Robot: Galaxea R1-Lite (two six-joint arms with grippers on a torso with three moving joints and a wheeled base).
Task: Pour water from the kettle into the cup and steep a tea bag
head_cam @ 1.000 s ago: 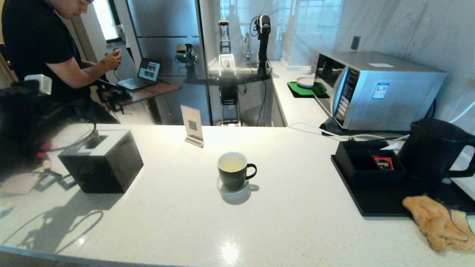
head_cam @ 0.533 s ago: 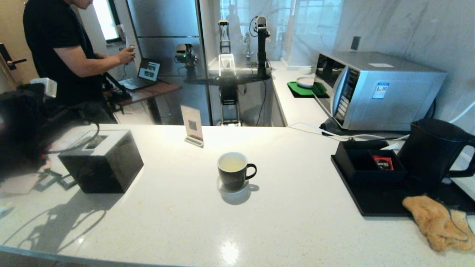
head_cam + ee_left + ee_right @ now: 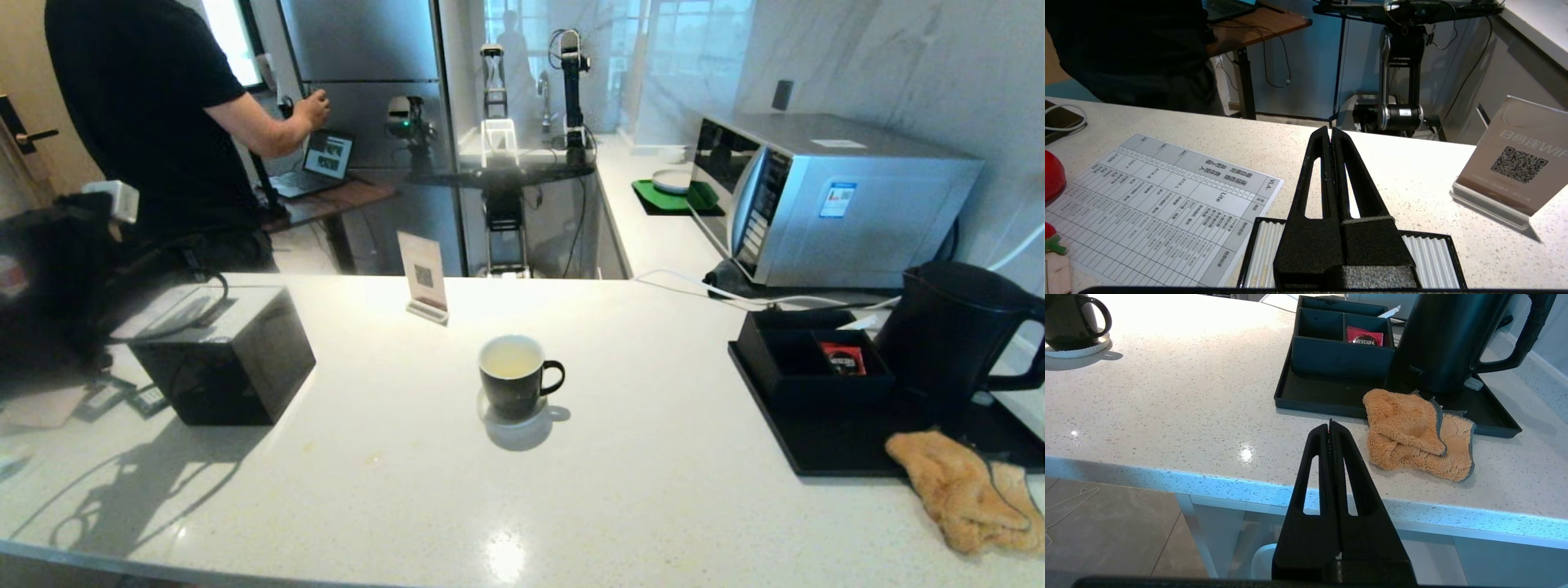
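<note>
The cup [image 3: 517, 377], a small black mug with pale liquid inside, stands on a white coaster mid-counter; the right wrist view shows the cup [image 3: 1069, 318] far off. The matte black kettle [image 3: 951, 327] stands upright on a black tray [image 3: 833, 457] at the right, its handle pointing right. The tea bag is out of view. My left gripper [image 3: 1330, 130] is shut and empty, hovering over the ribbed top of a black box [image 3: 224, 359] at the left. My right gripper [image 3: 1330, 424] is shut and empty, at the counter's front edge, near the kettle [image 3: 1445, 339].
A black compartment box [image 3: 816, 359] on the tray holds a red sachet [image 3: 842, 358]. An orange cloth [image 3: 963, 490] lies over the tray's front corner. A QR sign [image 3: 424, 278], a microwave [image 3: 816, 196] and a printed sheet [image 3: 1155, 204] are nearby. A person [image 3: 147, 122] stands beyond the counter.
The person behind the counter has straightened up and turned toward the laptop. My left arm has shifted slightly right over the black box. Cup and kettle have not moved.
</note>
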